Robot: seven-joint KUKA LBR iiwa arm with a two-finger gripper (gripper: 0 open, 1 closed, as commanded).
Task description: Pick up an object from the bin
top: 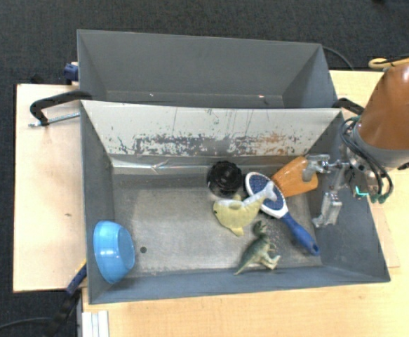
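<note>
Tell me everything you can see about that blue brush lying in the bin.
The blue brush looks plastic: an oval head, blue in the middle with a white rim, and a blue handle pointing toward the front right of the bin. It lies on the floor right of centre, head against a pale yellow lump and next to an orange thing. The gripper hangs just to its right.

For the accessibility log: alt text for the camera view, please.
The tool hangs at the grey bin's right side, beside a blue brush, an orange piece, a black round thing, a pale yellow lump and a green toy dinosaur. A blue bowl lies apart at lower left.
</note>
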